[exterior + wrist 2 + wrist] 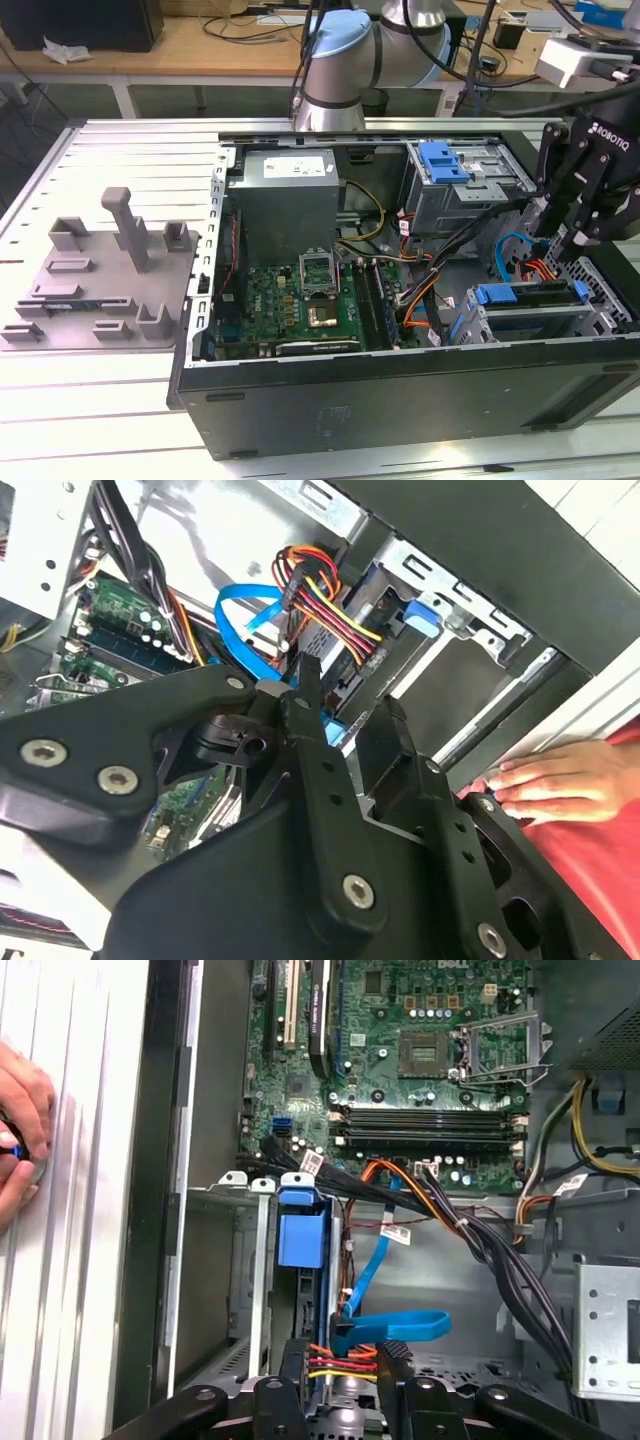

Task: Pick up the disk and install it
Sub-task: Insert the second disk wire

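Hovering over the case's (400, 400) front-corner drive cage (530, 320), the gripper (583, 238) has fingers spread with nothing between them, while the disk (530, 293) apparently sits edge-up in that cage, blue carrier (301, 1240) uppermost, beside the cable bundle (345, 1360) reaching its connector end.

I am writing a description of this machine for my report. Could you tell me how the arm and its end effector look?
The arm has silver tube sections and pale blue caps on its joints, with black cables running along it. The end effector is matte black, with white lettering on its body. In the second wrist view its fingers are flat, jointed black links held by silver screws.
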Controlling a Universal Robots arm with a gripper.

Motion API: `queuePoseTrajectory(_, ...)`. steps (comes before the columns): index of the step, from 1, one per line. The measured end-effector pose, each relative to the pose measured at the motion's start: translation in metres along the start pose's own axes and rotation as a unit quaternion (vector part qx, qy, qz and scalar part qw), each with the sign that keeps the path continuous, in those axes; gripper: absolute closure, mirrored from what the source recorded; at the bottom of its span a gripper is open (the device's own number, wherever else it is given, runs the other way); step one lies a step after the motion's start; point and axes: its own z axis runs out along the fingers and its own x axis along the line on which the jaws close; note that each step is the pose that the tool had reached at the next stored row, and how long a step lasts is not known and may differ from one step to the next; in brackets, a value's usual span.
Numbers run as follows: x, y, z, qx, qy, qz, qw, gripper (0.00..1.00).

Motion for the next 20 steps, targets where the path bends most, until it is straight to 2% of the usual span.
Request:
queuePoseTrajectory(1,-0.0002,0.0011,0.0011,-0.0002,0.0022,0.000,1.0000,0.58)
queuePoseTrajectory(4,-0.0016,0.0088,0.0048,-0.0005,0.0029,0.002,1.0000,0.58)
queuePoseTrajectory(8,-0.0027,0.0101,0.0059,-0.0009,0.0031,0.005,1.0000,0.58)
queuePoseTrajectory(10,-0.0033,0.0102,0.0059,-0.0013,0.0044,0.006,1.0000,0.59)
queuePoseTrajectory(11,-0.0039,0.0102,0.0059,-0.0018,0.0062,0.006,1.0000,0.67)
queuePoseTrajectory(13,-0.0071,0.0096,0.0057,-0.0033,0.0117,0.006,0.9999,0.67)
queuePoseTrajectory(14,-0.0087,0.0075,0.0055,-0.0045,0.0128,0.006,0.9999,0.67)
queuePoseTrajectory(18,-0.0106,-0.0011,0.0052,-0.0073,0.0127,0.006,0.9999,0.67)
queuePoseTrajectory(20,-0.0114,-0.0022,0.0054,-0.0102,0.0129,0.007,0.9998,0.67)
